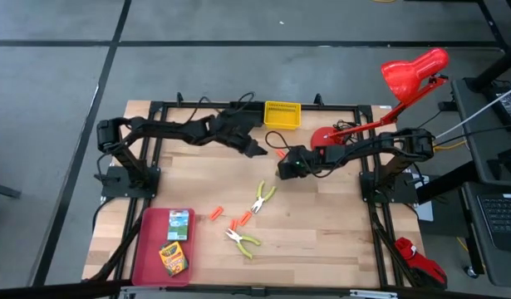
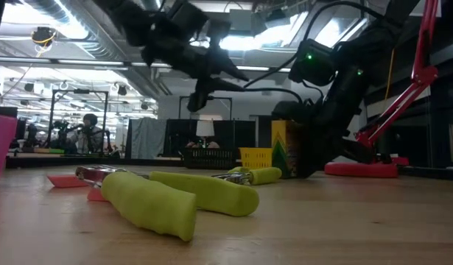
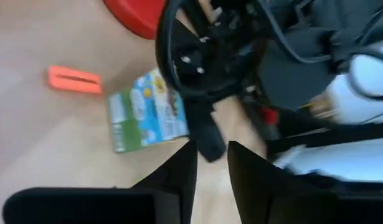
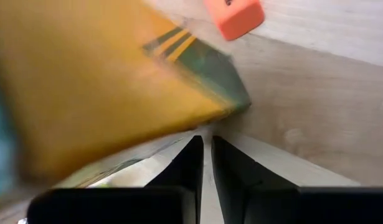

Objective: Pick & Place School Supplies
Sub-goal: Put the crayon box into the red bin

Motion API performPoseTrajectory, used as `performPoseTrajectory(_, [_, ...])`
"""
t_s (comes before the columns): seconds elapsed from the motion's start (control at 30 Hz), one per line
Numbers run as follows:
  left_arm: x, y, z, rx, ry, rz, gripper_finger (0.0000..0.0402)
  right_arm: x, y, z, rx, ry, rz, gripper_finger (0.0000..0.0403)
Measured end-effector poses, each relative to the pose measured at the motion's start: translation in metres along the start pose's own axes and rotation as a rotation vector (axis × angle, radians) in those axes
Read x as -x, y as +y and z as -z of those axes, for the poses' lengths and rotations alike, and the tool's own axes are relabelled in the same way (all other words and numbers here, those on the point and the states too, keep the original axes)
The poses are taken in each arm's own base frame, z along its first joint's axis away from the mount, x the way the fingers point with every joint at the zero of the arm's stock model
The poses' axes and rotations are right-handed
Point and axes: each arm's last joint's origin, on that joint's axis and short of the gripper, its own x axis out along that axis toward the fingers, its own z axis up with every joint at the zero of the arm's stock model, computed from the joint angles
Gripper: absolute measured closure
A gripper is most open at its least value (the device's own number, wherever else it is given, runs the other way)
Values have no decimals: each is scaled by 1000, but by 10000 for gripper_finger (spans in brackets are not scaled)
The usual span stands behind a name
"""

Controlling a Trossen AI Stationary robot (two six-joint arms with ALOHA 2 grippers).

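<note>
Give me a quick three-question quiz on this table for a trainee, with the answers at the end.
1. Count: how many crayon boxes lie in the red tray?
2. True or false: both lime-handled tools are in the tray.
3. Fill in: the third crayon box is out on the table, right beside the ___ hand.

Key
1. Two: one crayon box toward the tray's far end, another toward its near end.
2. False: one tool and the other both lie on the table.
3. Right: the right hand is at that box.
</note>
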Motion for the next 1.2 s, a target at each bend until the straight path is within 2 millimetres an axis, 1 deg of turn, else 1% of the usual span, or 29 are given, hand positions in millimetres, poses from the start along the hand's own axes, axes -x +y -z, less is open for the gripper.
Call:
performPoseTrajectory(0.13, [5,-10,-11,-101,28,-177,321,0,3,6,-2,16,-9,364])
performPoseTrajectory(0.23, [8,-18,-15,-155,35,-265,324,0,4,9,-1,23,-14,364])
performPoseTrajectory(0.3, [9,-20,-16,-173,34,-280,323,0,5,10,-4,25,-14,364])
performPoseTrajectory(0.43, [8,-20,-14,-159,33,-298,319,2,7,14,10,11,-17,364])
performPoseTrajectory(0.6, [9,-17,-12,-169,60,-325,319,16,16,27,44,-40,-42,364])
performPoseTrajectory(0.73, [9,-17,-12,-176,65,-331,322,22,15,39,42,-40,-1,364])
performPoseTrajectory(0.87, [9,-18,-13,-190,52,-320,322,28,19,55,49,-22,-12,364])
performPoseTrajectory(1.0, [6,-23,-11,-251,50,-291,322,36,23,78,68,-17,-28,364])
performPoseTrajectory(1.13, [0,-35,-5,-406,46,-237,322,44,25,107,125,20,-48,364])
performPoseTrajectory(1.2, [-4,-42,1,-490,32,-244,322,47,24,123,138,48,-41,364])
